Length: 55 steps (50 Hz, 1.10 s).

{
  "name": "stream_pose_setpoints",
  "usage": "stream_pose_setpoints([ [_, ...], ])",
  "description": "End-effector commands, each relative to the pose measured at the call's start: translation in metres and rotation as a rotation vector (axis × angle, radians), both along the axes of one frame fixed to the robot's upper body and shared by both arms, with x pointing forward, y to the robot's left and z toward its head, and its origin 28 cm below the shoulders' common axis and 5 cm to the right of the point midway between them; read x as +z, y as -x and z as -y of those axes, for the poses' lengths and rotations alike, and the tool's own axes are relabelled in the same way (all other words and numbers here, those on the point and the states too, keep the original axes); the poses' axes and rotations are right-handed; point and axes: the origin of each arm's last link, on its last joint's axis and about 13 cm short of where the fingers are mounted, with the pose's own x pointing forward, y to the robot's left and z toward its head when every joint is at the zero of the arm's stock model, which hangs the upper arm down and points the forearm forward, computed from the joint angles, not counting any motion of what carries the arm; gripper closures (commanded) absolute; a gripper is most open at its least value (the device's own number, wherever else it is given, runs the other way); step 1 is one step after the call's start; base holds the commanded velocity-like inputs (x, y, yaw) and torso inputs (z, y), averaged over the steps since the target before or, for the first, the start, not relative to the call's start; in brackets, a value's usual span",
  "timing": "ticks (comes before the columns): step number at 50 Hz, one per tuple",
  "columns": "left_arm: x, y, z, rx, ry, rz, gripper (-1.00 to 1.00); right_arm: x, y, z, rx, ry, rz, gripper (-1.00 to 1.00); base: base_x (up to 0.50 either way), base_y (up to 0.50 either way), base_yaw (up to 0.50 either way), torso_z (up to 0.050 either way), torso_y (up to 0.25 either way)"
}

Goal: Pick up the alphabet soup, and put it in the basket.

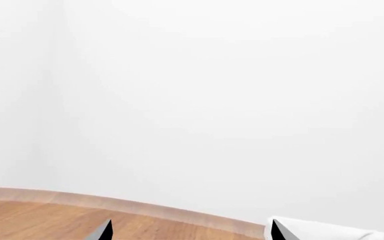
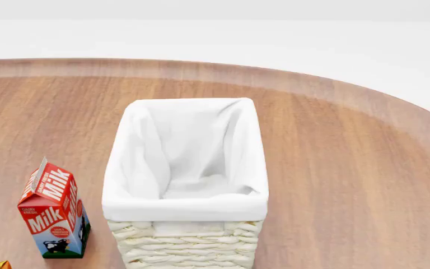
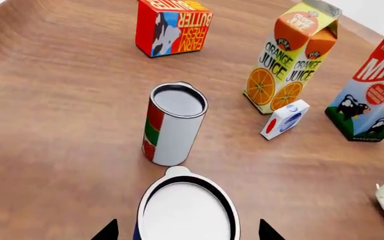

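Our left hand (image 1: 188, 231) shows only two spread tips over the desk (image 1: 38, 217), holding nothing. The basket (image 2: 185, 224) stands mid-desk. Our right hand (image 3: 187, 232) straddles the soup (image 3: 186, 212); grip unclear.

Matt wood-grain table (image 2: 349, 168); rough woven wicker basket (image 2: 185, 246) with smooth white cloth liner (image 2: 185, 145).

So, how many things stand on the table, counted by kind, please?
Cans: 2, alphabet soup, red-and-green can
Cartons: 2, milk, orange juice
Boxes: 2, butter, small white box
Baskets: 1, basket
Total: 7
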Motion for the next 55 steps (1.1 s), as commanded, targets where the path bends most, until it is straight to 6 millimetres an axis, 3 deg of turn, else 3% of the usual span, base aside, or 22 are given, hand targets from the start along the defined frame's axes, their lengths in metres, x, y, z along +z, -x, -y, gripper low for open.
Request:
stream_pose_setpoints([
  [1,0.000,0.000,0.000,0.001,-0.001,0.001,-1.00,-0.002,-0.003,-0.002,0.008,0.004,0.002,-1.00,0.00,0.00,0.00,0.000,0.000],
  [20,0.002,0.001,0.000,0.001,-0.002,0.004,-1.00,-0.009,-0.014,-0.009,0.016,0.007,-0.028,-1.00,0.00,0.00,0.00,0.000,0.000],
  [21,0.002,0.002,0.001,0.001,-0.002,0.005,-1.00,-0.009,-0.014,-0.009,0.018,0.008,-0.041,1.00,0.00,0.00,0.00,0.000,0.000],
  [25,0.003,0.002,0.001,0.000,-0.003,0.005,-1.00,-0.015,-0.016,-0.010,0.001,0.012,-0.038,1.00,0.00,0.00,0.00,0.000,0.000],
  [37,0.004,0.004,0.002,0.001,-0.003,0.005,-1.00,-0.007,-0.011,-0.011,-0.025,-0.075,-0.007,1.00,0.00,0.00,0.00,0.000,0.000],
  [55,0.001,0.000,-0.001,0.005,0.001,0.007,-1.00,0.032,0.004,0.005,-0.052,-0.335,0.114,1.00,0.00,0.00,0.00,0.000,0.000],
])
